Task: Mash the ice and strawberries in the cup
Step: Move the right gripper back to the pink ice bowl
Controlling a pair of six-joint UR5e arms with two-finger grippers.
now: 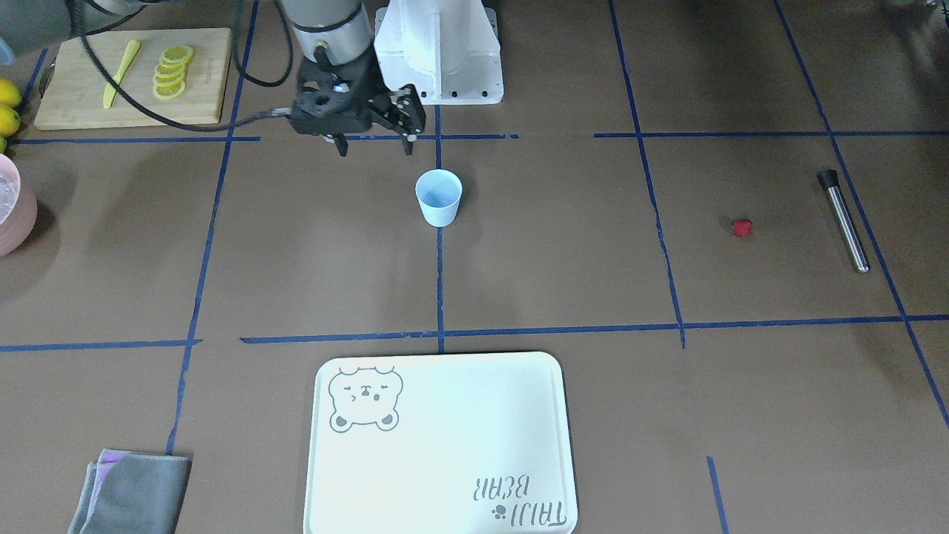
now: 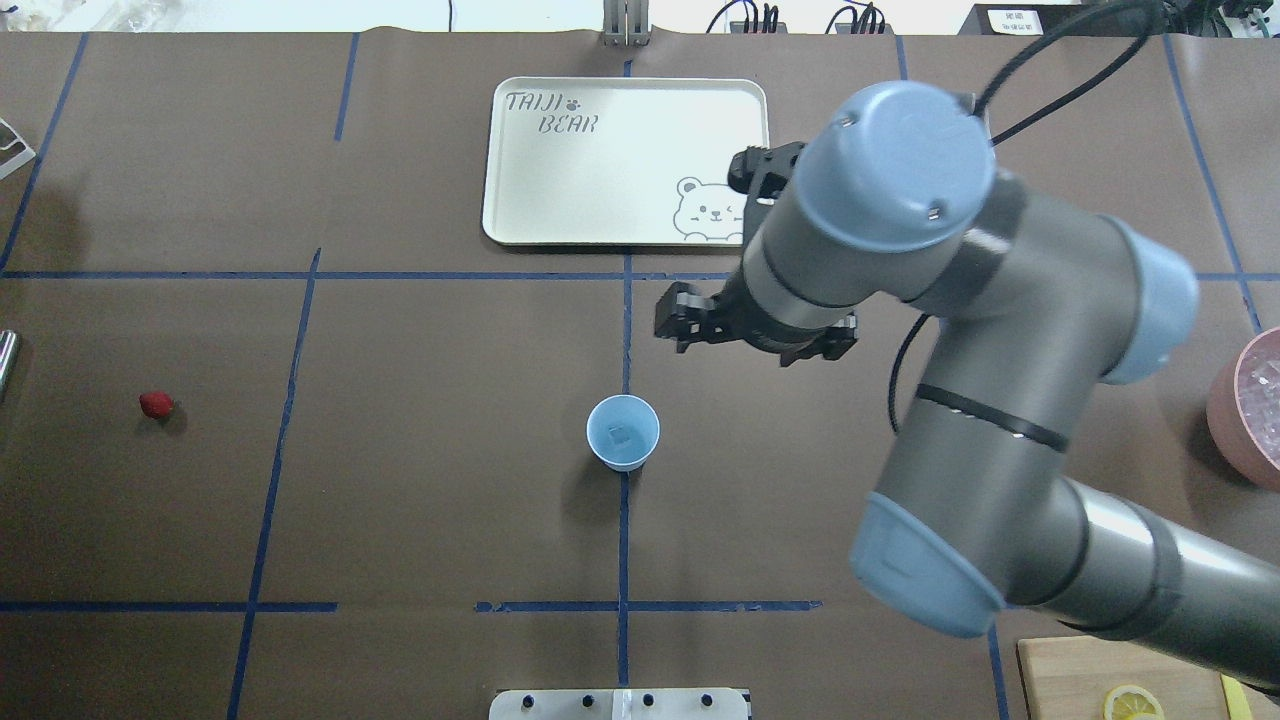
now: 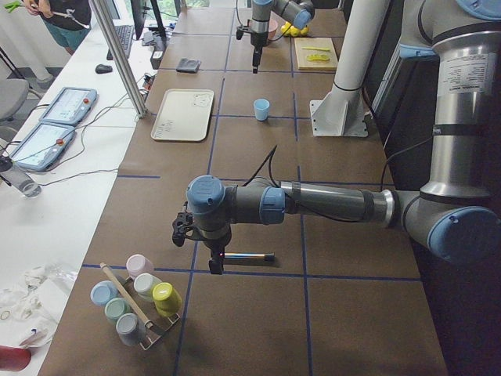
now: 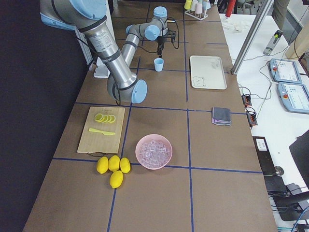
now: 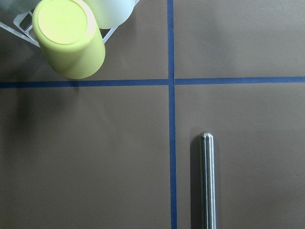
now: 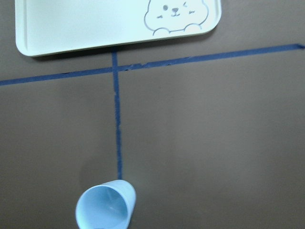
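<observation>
The light-blue cup (image 1: pixel 439 196) stands upright at the table's middle, and a pale ice chunk (image 2: pixel 622 436) shows faintly inside it. The red strawberry (image 1: pixel 742 227) lies alone on the table far to the robot's left, and it also shows in the overhead view (image 2: pixel 155 404). My right gripper (image 1: pixel 374 152) is open and empty. It hangs above the table on the robot's right of the cup, not touching it. My left gripper (image 3: pixel 213 265) hangs over a steel muddler (image 3: pixel 250 256). It is open.
A pink bowl (image 4: pixel 140 145) of ice (image 4: pixel 153 151) stands far on the robot's right, beside lemons (image 4: pixel 113 166) and a cutting board (image 4: pixel 96 140) with lemon slices. A white bear tray (image 1: pixel 445 482) and a grey cloth (image 1: pixel 133 493) lie at the far side. A cup rack (image 3: pixel 137 301) stands near the muddler (image 5: pixel 207 181).
</observation>
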